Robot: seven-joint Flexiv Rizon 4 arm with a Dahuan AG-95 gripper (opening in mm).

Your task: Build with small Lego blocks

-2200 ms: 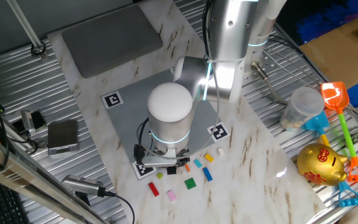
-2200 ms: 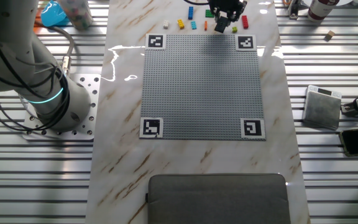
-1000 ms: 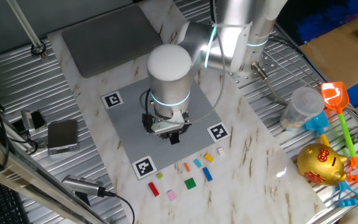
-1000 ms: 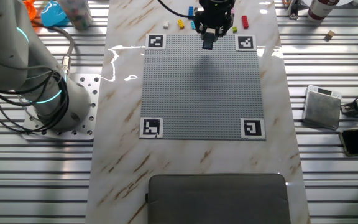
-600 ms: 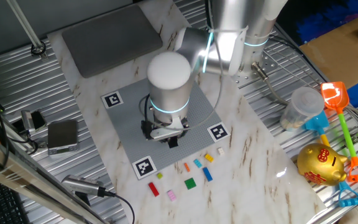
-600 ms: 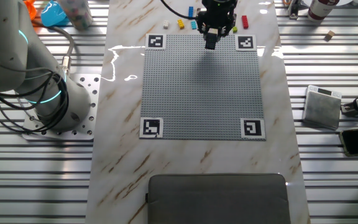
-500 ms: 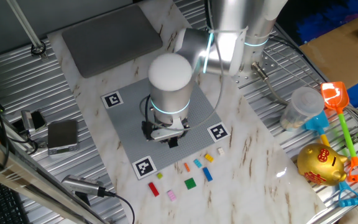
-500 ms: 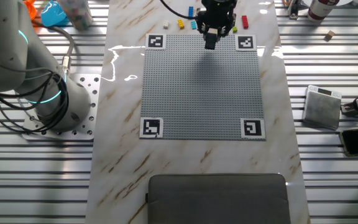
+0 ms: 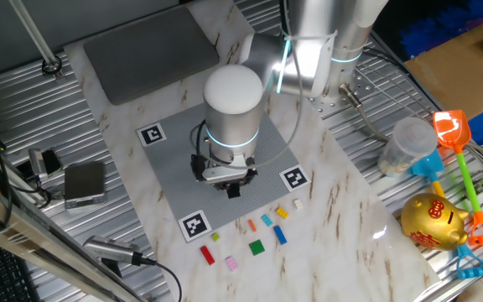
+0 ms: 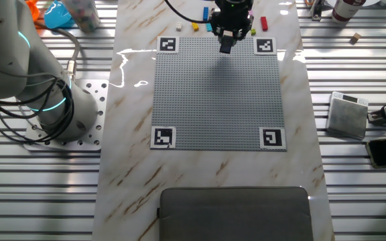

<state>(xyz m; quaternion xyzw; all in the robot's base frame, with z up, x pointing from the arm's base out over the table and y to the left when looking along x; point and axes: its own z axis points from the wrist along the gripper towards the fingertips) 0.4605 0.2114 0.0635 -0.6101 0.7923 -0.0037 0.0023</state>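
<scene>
Black brick (image 10: 226,47) betw. fingers (image 10: 226,41), over grey plate (image 10: 213,100)

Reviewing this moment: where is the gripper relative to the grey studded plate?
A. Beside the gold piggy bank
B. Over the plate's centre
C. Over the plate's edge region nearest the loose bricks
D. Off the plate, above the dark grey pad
C. The gripper hangs over the grey studded plate close to the edge that faces the row of small Lego blocks on the marble.

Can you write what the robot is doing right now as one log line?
gripper: over grey plate edge, dark block in fingers | loose bricks: on table beside plate
</scene>
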